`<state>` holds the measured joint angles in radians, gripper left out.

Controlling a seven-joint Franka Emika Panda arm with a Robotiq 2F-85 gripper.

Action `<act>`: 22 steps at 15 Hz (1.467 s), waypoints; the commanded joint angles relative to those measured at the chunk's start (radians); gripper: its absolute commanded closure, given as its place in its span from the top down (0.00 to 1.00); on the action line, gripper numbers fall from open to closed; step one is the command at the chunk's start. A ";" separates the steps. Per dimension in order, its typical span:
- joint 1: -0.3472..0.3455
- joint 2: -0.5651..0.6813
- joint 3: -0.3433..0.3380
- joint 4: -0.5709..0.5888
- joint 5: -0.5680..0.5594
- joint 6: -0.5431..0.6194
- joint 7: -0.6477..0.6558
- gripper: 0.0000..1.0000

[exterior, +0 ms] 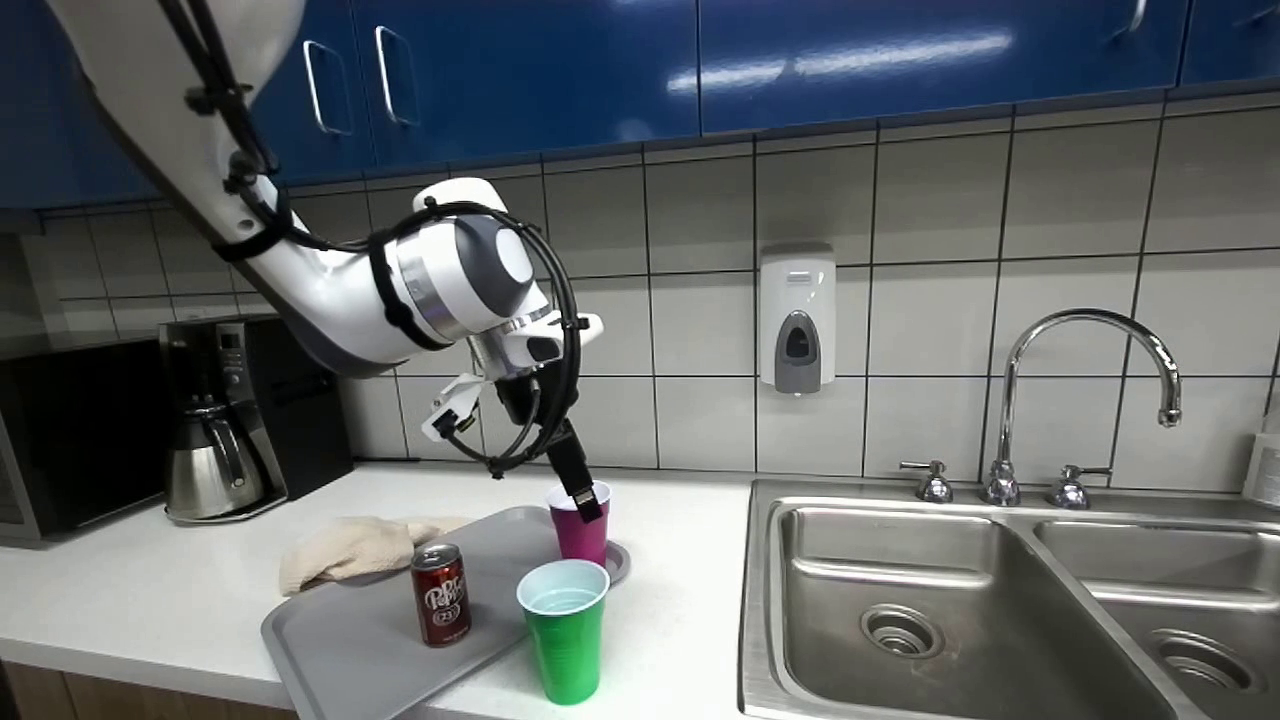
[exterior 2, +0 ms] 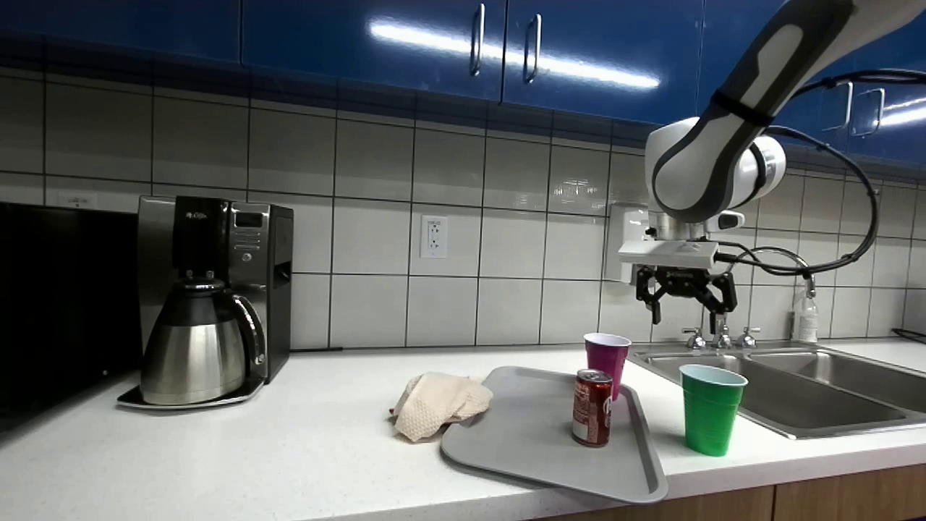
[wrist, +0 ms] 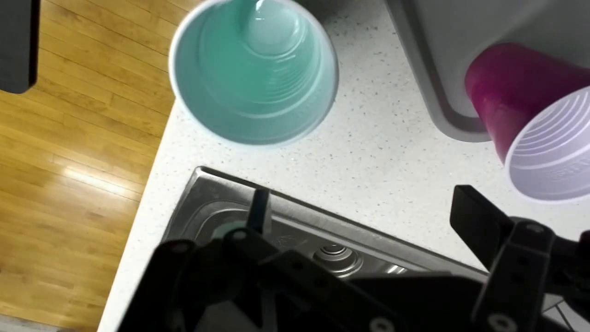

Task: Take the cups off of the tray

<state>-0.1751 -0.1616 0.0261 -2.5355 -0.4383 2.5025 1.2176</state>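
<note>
Closest on my feed, the tray (exterior 2: 521, 420) pokes a corner past the front edge of the desk (exterior 2: 253, 463), so I'd avoid nudging it. The green cup (exterior: 566, 645) stands upright on the desk just beside it; I count that one done and would steer around it. Next in, the soda can (exterior: 441, 610) stands on the tray, a snag for any low swing. Farther back, near a far corner of the tray, the magenta cup (exterior 2: 609, 359) is upright and my target. The claw (exterior 2: 686, 320) hangs higher and to one side, jaws apart, nothing between them: I'd centre it over that cup, drop straight, squeeze gently since the plastic is probably thin, and lift before going sideways. The soda can (exterior 2: 592, 412) masks part of the magenta cup in an exterior view; one fingertip (exterior: 588, 507) overlaps its mouth in an exterior view, leaving depth unclear; the wrist view crops its right side.
</note>
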 commanded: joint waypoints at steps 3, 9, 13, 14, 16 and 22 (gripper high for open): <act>0.047 0.176 -0.012 0.171 0.030 -0.009 -0.011 1.00; 0.108 0.338 -0.054 0.322 0.055 -0.028 -0.025 1.00; 0.148 0.428 -0.088 0.407 0.074 -0.030 -0.033 1.00; 0.155 0.443 -0.095 0.419 0.087 -0.019 -0.040 1.00; 0.162 0.458 -0.101 0.425 0.129 0.006 -0.051 1.00; 0.155 0.477 -0.100 0.414 0.319 0.035 -0.133 1.00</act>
<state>-0.0230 0.3026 -0.0633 -2.1315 -0.1973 2.5265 1.1434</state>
